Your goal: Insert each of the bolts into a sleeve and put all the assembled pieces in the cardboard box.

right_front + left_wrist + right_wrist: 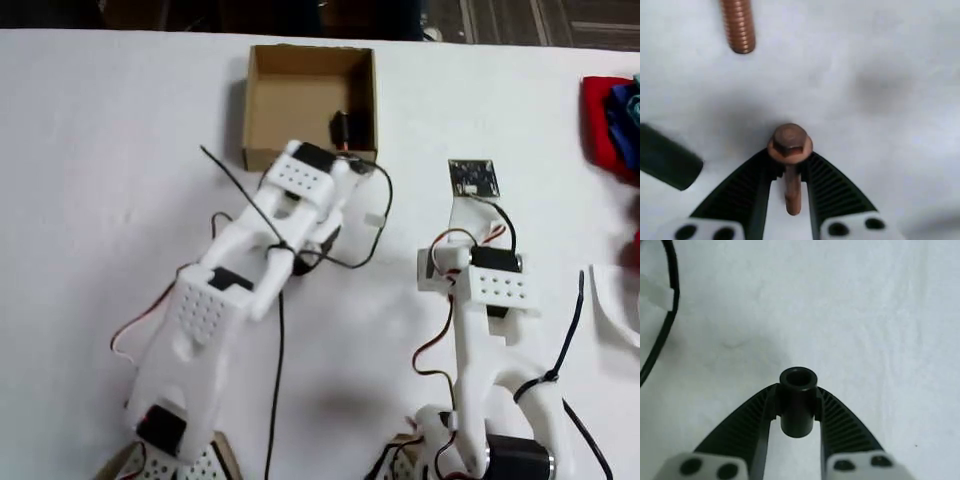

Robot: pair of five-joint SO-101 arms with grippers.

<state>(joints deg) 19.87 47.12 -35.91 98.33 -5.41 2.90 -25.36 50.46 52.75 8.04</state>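
Copper is what I see first in the left wrist view: the left claw (790,160) is closed on a bolt (789,144). Both ribbed black fingers (747,192) press on the shank just under the hex head. The head stands at the centre of the frame and the threaded end hangs free between the fingers, lower in the frame. A second bolt (738,27) lies on the white cloth (880,65) at the upper left, with its thread end towards the claw. A loose sleeve (667,162), dark, lies at the left edge, near the claw but not touching it.

The right wrist view shows the right claw (797,396) clamped on a black sleeve (798,407). It is held from two sides, and the round hole at its end faces the camera. A black cable (662,315) runs down the upper left of this frame.

From the high view, the box (262,100) sits at the top centre of the table with its open side up. A small dark piece (340,128) with some copper on it lies inside by the right wall; I cannot tell what it is exactly. The left arm (250,265) stretches from the lower left up to the near edge of the box. The right arm (490,290) stands at the lower right, well apart from the box. Some red fabric (605,110) lies at the right edge.
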